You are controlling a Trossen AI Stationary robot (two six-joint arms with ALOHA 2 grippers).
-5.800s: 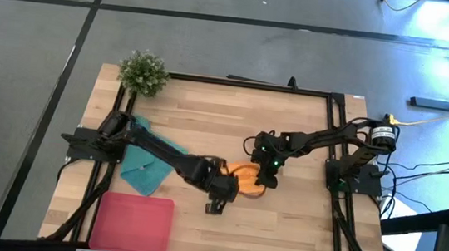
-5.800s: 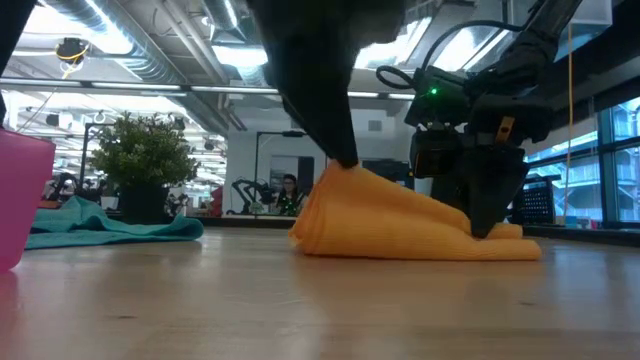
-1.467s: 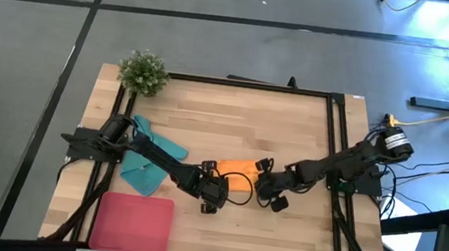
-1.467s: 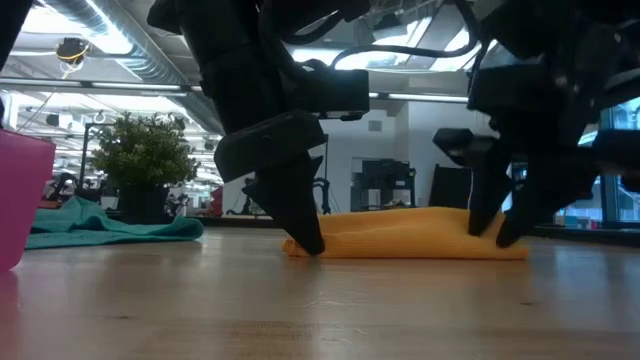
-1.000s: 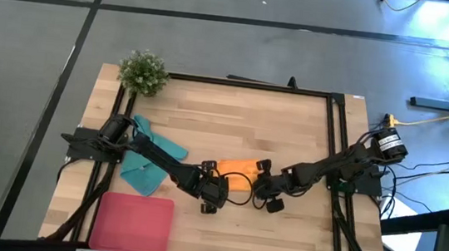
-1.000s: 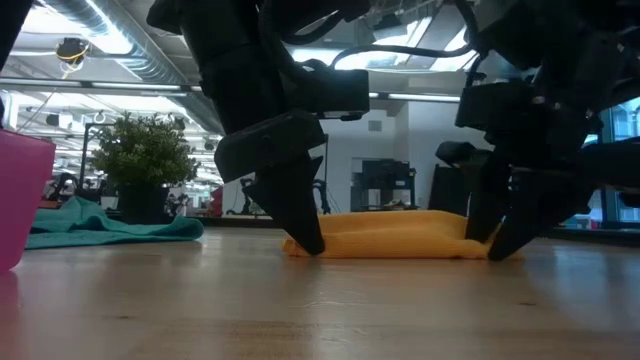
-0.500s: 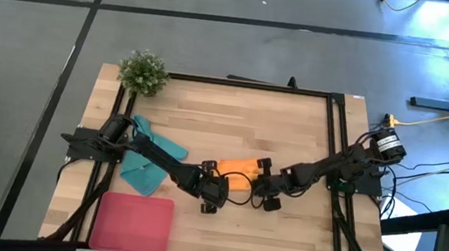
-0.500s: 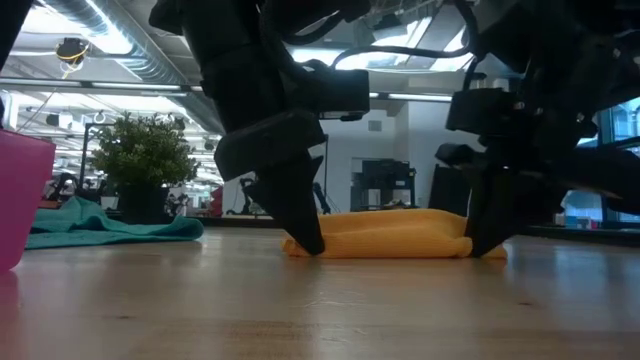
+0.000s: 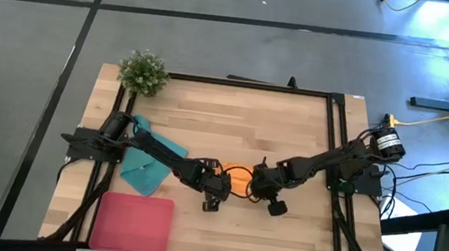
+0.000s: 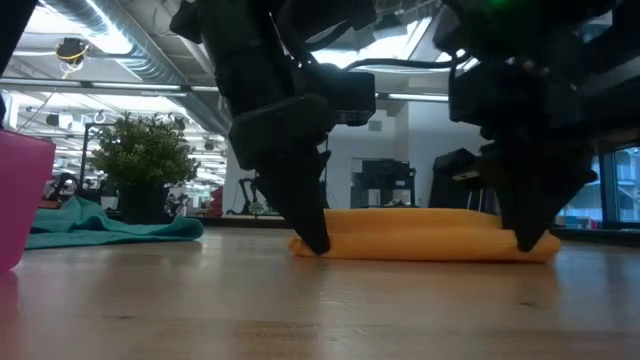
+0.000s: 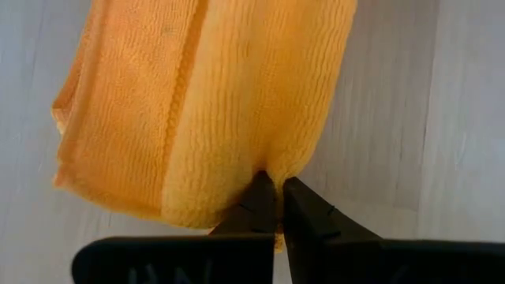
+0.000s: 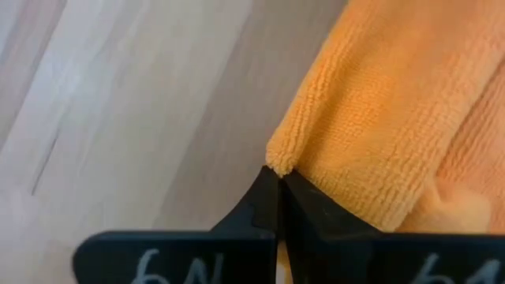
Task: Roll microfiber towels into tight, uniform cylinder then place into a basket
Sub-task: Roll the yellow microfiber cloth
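The orange towel (image 10: pixel 420 235), folded into a long flat band, lies on the table's middle (image 9: pixel 238 175). My left gripper (image 10: pixel 318 245) stands shut at its left end and my right gripper (image 10: pixel 530 243) shut at its right end; both point down. The wrist views show each pair of fingers closed on the cloth's edge (image 11: pixel 276 197) (image 12: pixel 278 193). The teal towel (image 9: pixel 147 163) lies crumpled at the left, under my left arm. The pink basket (image 9: pixel 132 223) sits at the near left corner. My left gripper pinches the rounded folded edge (image 11: pixel 272 167) at the orange towel's left end between its two fingertips, from above, pointing down. The towel lies flat on the table there. My right gripper pinches the corner (image 12: pixel 280 162) of the orange towel's right end between its fingertips, from above. The cloth lies on the table, several layers thick beside the pinch.
A small potted plant (image 9: pixel 143 71) stands at the far left corner. A black frame (image 9: pixel 329 120) runs along the table's edges. Bare wood lies across the far half and the near right of the table.
My right gripper has shut on the orange towel's right end and then shifted a little toward the table's right and near edge, drawing that end out. The band now lies longer. My left gripper has come down and shut on the left end.
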